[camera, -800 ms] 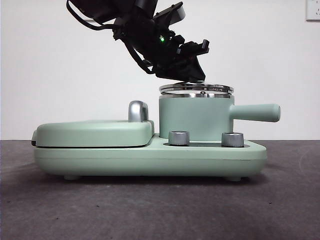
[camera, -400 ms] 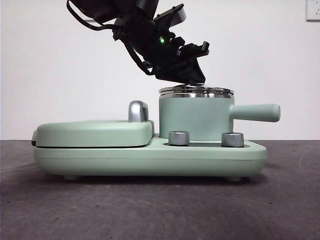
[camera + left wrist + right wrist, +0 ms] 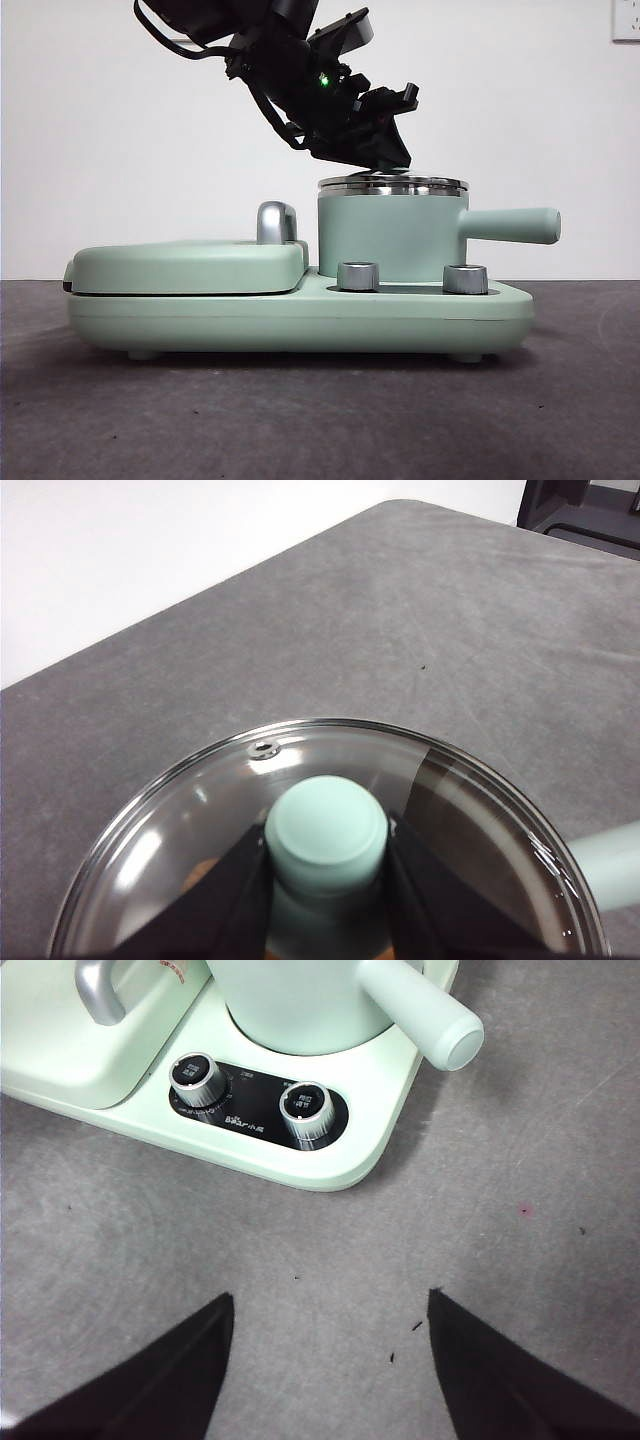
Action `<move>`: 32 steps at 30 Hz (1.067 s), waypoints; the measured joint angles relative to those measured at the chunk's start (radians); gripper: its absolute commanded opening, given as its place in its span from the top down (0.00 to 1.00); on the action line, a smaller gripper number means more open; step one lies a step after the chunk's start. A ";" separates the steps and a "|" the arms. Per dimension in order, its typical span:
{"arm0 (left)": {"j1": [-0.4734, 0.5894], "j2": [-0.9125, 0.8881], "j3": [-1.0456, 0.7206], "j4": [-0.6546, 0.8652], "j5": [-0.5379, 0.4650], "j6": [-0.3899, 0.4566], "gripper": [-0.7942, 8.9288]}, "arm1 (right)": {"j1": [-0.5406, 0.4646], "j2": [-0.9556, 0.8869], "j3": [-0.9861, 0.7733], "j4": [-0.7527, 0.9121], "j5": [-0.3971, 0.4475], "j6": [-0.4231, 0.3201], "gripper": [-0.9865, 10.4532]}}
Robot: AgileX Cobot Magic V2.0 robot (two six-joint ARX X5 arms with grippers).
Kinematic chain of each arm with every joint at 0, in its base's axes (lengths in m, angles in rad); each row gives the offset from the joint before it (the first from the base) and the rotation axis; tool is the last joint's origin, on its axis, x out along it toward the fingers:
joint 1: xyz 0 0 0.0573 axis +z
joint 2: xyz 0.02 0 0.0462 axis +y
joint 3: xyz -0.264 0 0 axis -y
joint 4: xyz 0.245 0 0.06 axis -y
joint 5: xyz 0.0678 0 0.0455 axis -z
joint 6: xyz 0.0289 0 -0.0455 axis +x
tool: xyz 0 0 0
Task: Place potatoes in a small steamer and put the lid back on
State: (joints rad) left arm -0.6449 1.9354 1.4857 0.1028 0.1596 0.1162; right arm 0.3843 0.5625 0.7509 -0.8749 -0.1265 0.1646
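I have the left claw (image 3: 327, 880) clamped on the mint-green knob (image 3: 326, 830) of the lid (image 3: 480, 810), a jaw on either side of it, which is the only sensible purchase on a round pane of glass. In the front view the lid (image 3: 392, 184) sits level on the steel rim of the small steamer (image 3: 385, 235), so I judge it seated and the grip now only needs letting go. Through the glass I catch an orange-brown patch beside the left jaw, most likely the potatoes (image 3: 203, 872), already inside the pot; I cannot see more of them. The right claw (image 3: 325, 1360) waits with its jaws wide apart over bare worktop (image 3: 330, 1270), near the appliance's front edge and holding nothing. By my count: one lid, one steamer with one side handle (image 3: 510, 225), two silver dials (image 3: 305, 1110) and one chrome griddle handle (image 3: 275, 222).
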 measured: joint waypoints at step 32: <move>0.001 0.000 0.023 -0.063 0.023 -0.002 0.91 | 0.000 0.000 0.000 0.000 -0.002 0.000 0.65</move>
State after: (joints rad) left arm -0.6437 1.9354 1.5082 0.0402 0.1822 0.1143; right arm 0.3843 0.5625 0.7509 -0.8749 -0.1287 0.1646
